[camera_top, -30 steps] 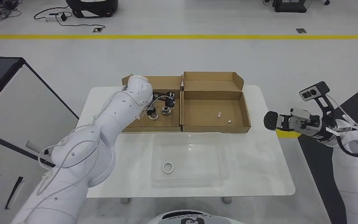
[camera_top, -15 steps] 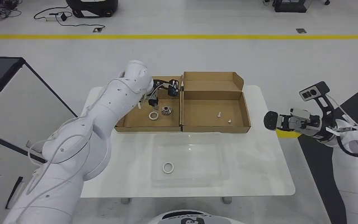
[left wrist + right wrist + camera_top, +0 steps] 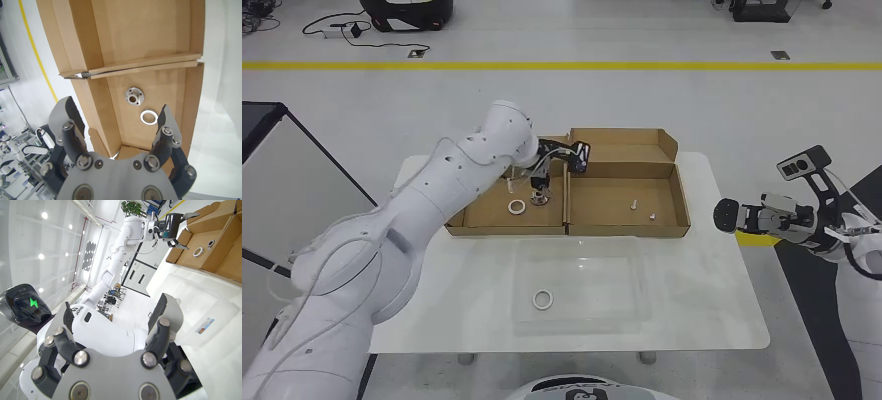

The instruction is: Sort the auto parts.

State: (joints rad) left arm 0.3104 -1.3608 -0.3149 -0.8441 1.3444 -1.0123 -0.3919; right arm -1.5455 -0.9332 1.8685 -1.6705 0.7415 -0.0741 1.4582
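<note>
between picks: left pincer [image 3: 117, 103] hangs wide open, empty, above the brown cardboard box [image 3: 485, 214]; next it likely needs the white ring [image 3: 543, 298] in that box

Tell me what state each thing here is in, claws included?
Left brown cardboard box: lid open, two parts inside.
Right brown cardboard box: lid open.
Silver round metal flange: lying flat in the left box.
White ring: lying flat beside the flange.
Clear plastic tray: uncovered, holding a second white ring.
Left claw: open, empty.
Right claw: open, empty.
</note>
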